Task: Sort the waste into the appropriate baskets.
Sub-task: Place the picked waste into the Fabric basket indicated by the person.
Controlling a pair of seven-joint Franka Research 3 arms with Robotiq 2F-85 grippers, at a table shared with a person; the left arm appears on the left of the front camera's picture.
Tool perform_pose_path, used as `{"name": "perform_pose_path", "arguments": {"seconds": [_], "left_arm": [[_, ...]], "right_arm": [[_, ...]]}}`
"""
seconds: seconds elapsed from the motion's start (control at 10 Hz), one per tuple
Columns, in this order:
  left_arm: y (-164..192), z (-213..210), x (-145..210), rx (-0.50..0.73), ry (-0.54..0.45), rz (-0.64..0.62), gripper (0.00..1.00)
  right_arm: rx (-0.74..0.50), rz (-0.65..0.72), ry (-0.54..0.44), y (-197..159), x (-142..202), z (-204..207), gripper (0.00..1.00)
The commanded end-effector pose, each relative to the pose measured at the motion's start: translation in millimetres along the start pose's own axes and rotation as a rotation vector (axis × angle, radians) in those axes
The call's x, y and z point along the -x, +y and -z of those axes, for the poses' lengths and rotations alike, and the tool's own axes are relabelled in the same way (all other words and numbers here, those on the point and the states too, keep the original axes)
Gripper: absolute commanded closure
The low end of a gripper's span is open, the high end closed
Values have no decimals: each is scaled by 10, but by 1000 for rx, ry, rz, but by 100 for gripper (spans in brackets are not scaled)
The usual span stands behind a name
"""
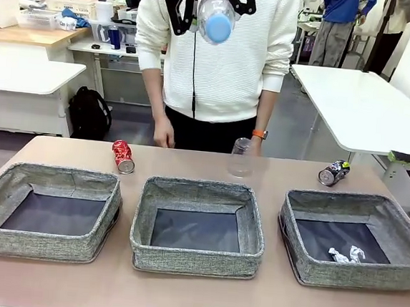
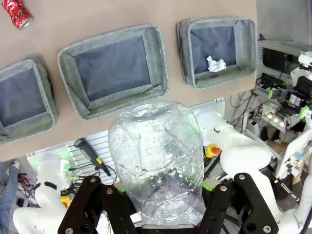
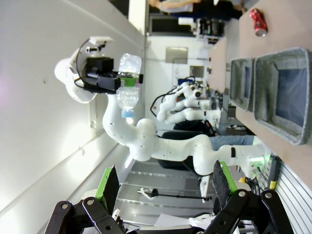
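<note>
Hanging bottle [image 1: 216, 22]: clear plastic, blue cap turned toward the robot's side, high above the tabletop [image 1: 178, 295] and in front of the person's chest.
Left fingers [image 2: 90, 204]: pinching the bottle's body from both sides.
Right fingers [image 3: 111, 187]: spread wide, nothing between them.
Red can [image 1: 123, 156]: crushed, lying near the far edge, behind the left basket [image 1: 39, 243].
Clear cup [image 1: 240, 158]: standing wider end down near the far edge, behind the middle basket [image 1: 195, 260]; the person's hand [image 1: 256, 142] is just behind it, and I cannot tell whether they touch.
Dark can [image 1: 333, 173]: lying toward the far right corner, behind the right basket [image 1: 352, 275].
White scraps [image 1: 345, 255]: on the right basket's dark floor.
Baskets: three in a row across the tabletop's near half.
</note>
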State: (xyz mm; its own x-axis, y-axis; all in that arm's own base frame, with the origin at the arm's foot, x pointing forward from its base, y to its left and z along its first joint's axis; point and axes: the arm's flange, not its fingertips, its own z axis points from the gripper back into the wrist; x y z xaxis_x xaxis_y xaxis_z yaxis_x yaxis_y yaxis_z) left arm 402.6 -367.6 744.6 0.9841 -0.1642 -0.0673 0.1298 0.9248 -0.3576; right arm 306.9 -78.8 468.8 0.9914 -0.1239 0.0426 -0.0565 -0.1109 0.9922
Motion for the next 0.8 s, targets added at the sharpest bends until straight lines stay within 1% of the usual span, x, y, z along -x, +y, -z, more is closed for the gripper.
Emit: {"name": "perform_pose_path", "arguments": {"seconds": [0.0, 0.7], "left_arm": [[12, -26, 30, -12, -14, 2, 100], [12, -26, 30, -12, -14, 2, 100]], "right_arm": [[-17, 14, -3, 63, -3, 4, 0], [-17, 14, -3, 63, -3, 4, 0]]}}
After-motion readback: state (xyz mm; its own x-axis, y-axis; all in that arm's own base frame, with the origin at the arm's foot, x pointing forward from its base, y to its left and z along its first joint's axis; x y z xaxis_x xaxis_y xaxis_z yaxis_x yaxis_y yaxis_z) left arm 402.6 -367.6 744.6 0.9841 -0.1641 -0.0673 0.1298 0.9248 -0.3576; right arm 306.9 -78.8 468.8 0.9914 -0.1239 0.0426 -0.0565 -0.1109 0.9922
